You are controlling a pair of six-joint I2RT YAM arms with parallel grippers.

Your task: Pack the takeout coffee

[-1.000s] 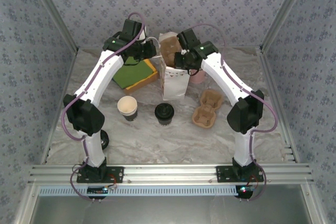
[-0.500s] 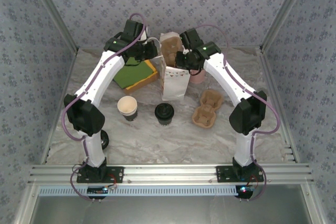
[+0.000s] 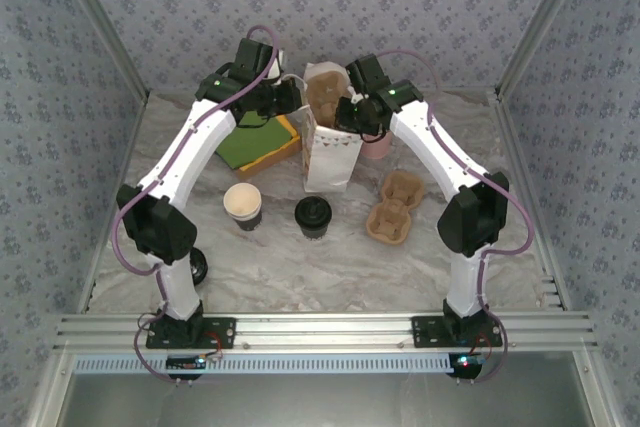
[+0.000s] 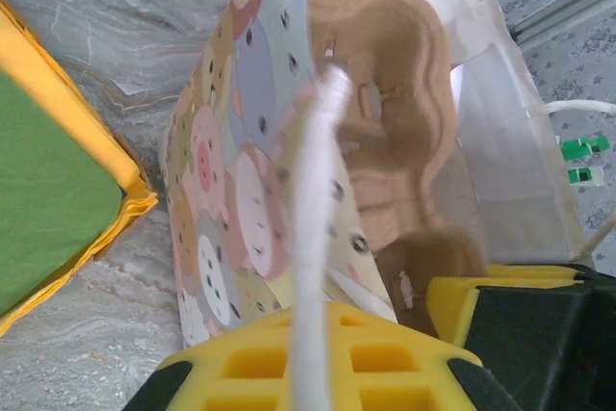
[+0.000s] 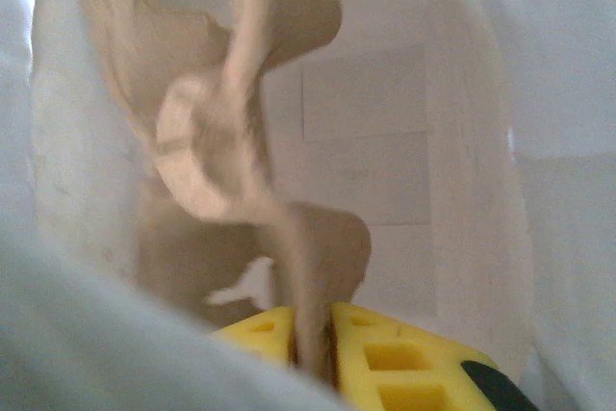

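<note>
The coffee (image 3: pixel 313 215) stands upright on the table (image 3: pixel 300 272), lid on, in front of the bag (image 3: pixel 332 159) and apart from it, with neither gripper near it. Just to its left we see the open cup (image 3: pixel 243 204), also upright, and to its right the loose tray (image 3: pixel 393 209) lying flat. The bag stands open behind them, its printed side showing at the left wrist (image 4: pixel 226 199), and a second tray (image 3: pixel 325 97) stands on edge inside it, its top above the bag's mouth.

We see the left gripper (image 3: pixel 283 97) at the bag's left rim. At its wrist the white handle (image 4: pixel 318 199) runs straight down into the yellow finger (image 4: pixel 395 334); the jaws are closed and pinch that handle.

The right gripper (image 3: pixel 352 115) reaches into the bag's mouth from the right. At its wrist the tray (image 5: pixel 221 141) rises from between the yellow fingers (image 5: pixel 385 358), its wall in the narrow slot between them (image 5: pixel 322 348). We cannot tell whether the jaws clamp it or only flank it.

Left of the bag lies a green pad (image 3: pixel 252 142) with a yellow edge, touching or nearly touching the bag's foot. A pink thing (image 3: pixel 378 147) sits at the bag's right, partly hidden by the right arm. A black lid (image 3: pixel 200 267) lies by the left arm's base
</note>
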